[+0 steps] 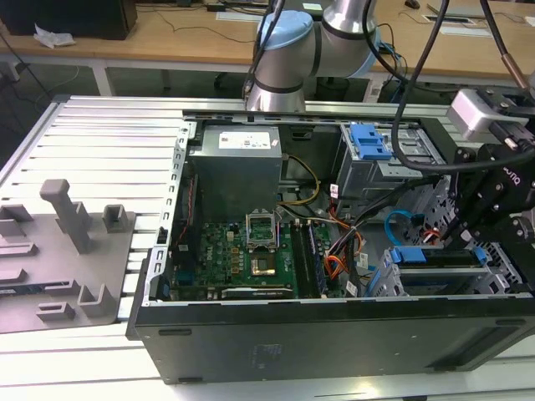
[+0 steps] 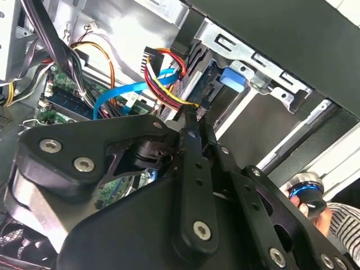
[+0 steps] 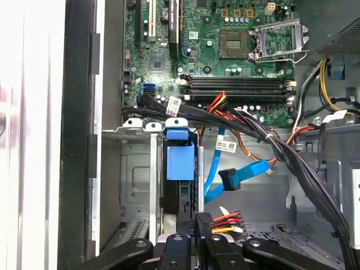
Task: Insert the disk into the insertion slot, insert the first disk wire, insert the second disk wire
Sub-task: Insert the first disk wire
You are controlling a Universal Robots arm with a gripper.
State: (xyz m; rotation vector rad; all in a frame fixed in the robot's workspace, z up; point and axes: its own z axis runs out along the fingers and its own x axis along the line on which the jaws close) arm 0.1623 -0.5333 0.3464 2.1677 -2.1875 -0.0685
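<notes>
The computer case point(image 1: 334, 334) lies open on the slatted metal surface point(image 1: 100, 142), with the motherboard point(image 1: 251, 251) exposed at the centre of the frame. The disk point(image 1: 422, 256) sits inside the insertion slot point(image 1: 381, 281) at the lower part of the exterior view's right; its blue front bar faces outward. In the first wrist view the disk point(image 3: 180, 163) lies between the perforated silver walls of the insertion slot point(image 3: 138, 180), and in the second wrist view the blue bar of the disk point(image 2: 232, 79) shows under the case edge. The tool point(image 1: 465, 227) hangs over the rear of the disk at the exterior view's right. In both wrist views the tool point(image 2: 190, 115) point(image 3: 198, 218) is closed on the black plug of the first disk wire point(image 2: 163, 76) point(image 3: 225, 220), just beside the disk's end. Whether the plug is seated cannot be told. The second disk wire point(image 1: 394, 224) point(image 3: 247, 170) point(image 2: 124, 93) curves in a loop near the slot, its dark plug apart from the disk. The taller grey cage point(image 1: 368, 142) with a blue latch stands above the slot in the exterior view. A grey fixture tray point(image 1: 67, 242) rests at the exterior view's left.
</notes>
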